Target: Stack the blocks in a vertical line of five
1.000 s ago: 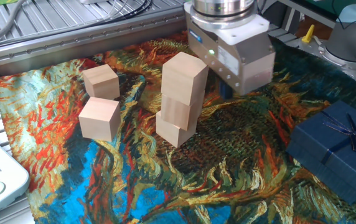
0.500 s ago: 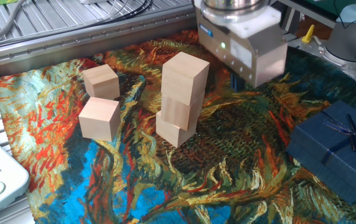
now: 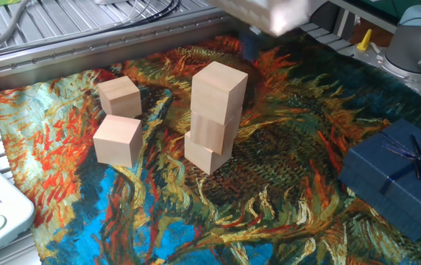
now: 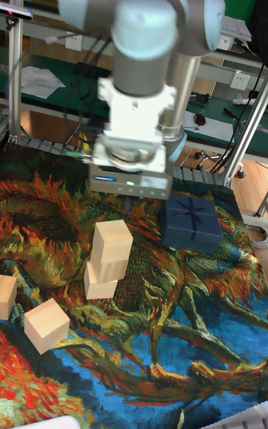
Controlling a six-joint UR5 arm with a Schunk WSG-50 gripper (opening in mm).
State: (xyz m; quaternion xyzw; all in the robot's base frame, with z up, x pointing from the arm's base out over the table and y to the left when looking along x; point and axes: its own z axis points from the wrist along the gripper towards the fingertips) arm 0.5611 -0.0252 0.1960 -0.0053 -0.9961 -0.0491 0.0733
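Three blocks already stand in a stack (image 3: 214, 118) in the middle of the painted cloth (image 3: 269, 199); the bottom block (image 3: 204, 154) is turned a little and sticks out to the left, so the pile is not quite straight; two more blocks lie to the left of it, a far loose block (image 3: 119, 96) and a near loose block (image 3: 118, 140), close to each other but I cannot tell if they touch; the gripper (image 4: 128, 205) hangs high above and behind the stack, blurry, and it holds nothing that I can see; its fingers are mostly hidden, so I cannot tell if they are apart or together; the blue gift box (image 3: 398, 177) sits well away on the right and is not part of the job; I think the next step is to fetch one of the two loose blocks; to do it well the arm should swing wide of the tall pile, come straight down over a block, and grab it on two flat sides; then lift it high, set it square on the top block (image 3: 219, 86), and let go softly, because a wobbly pile like this could tip with a small push.
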